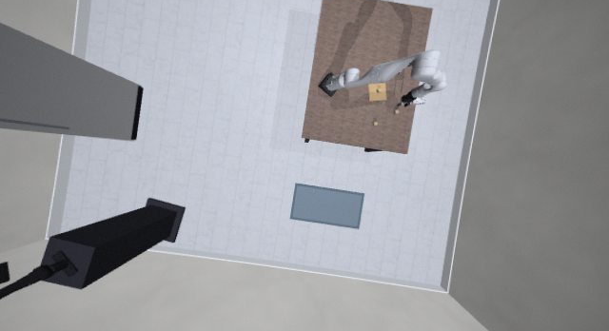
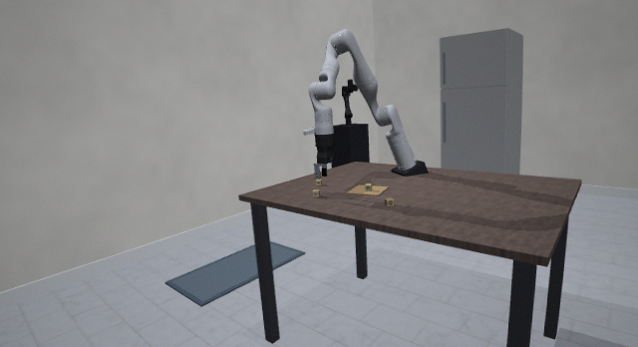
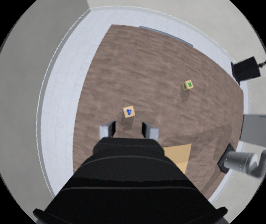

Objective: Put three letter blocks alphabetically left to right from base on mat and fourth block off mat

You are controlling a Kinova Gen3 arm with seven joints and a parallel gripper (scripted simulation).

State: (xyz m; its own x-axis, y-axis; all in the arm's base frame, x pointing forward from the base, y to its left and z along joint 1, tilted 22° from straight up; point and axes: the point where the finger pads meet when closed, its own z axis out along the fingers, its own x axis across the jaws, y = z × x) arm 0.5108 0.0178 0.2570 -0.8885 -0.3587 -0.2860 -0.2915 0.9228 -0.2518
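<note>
lying blue letter up, cube-like block (image 1: 397,111) (image 2: 316,192) (image 3: 129,112), near open end effector (image 1: 401,106) (image 2: 320,173) (image 3: 128,127)

A tan mat (image 1: 373,97) is seen on the brown surface (image 1: 347,41), with one small block (image 1: 379,90) borne on it; two more blocks are seen off the mat, near the table's lower edge.

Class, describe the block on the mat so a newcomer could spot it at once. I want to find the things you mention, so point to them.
On the brown wooden table (image 1: 352,41) (image 2: 474,202) (image 3: 109,75), find the tan square mat (image 1: 373,97) (image 2: 356,190) (image 3: 180,152). One small yellowish block (image 1: 379,90) (image 2: 368,187) stands on it. The other three blocks (image 1: 397,111) (image 1: 375,124) (image 2: 319,182) (image 2: 316,193) (image 2: 389,201) (image 3: 128,112) (image 3: 188,85) sit off the mat.
</note>
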